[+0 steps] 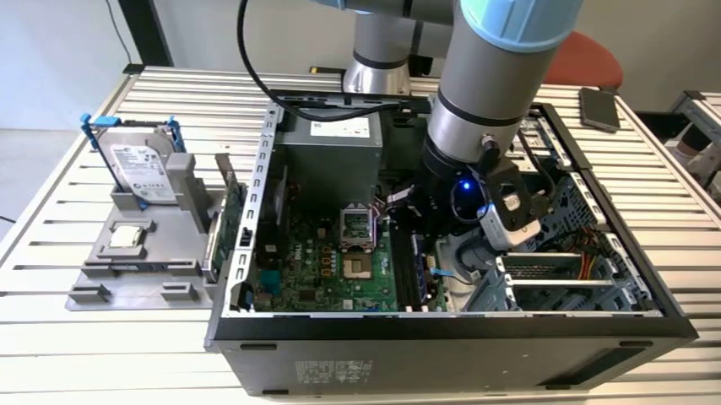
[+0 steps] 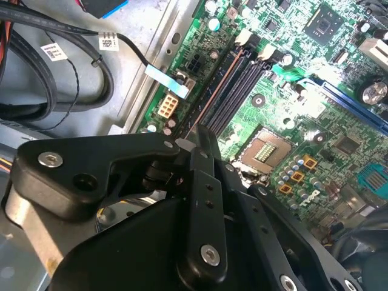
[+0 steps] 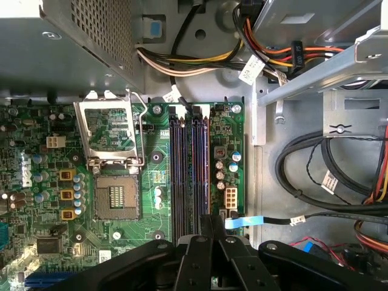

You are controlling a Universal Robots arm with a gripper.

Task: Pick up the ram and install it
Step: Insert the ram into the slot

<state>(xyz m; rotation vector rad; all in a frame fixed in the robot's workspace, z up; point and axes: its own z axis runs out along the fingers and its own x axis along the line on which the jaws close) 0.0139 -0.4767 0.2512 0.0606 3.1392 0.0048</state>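
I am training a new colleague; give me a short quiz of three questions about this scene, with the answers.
1. True or false: the metal cover of the processor socket stands open.
2. Where does the hard drive stand? A: on the grey holder beside the computer case; B: on the floor; C: on a shelf.
3. Fill in: the gripper hangs over the memory ____.
Key: 1 true; 2 A; 3 slots.

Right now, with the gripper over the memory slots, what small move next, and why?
Probably a short, slow descent straight down: the gripper sits lengthwise over the black memory slots, beside the open processor socket, so sideways travel looks unneeded.
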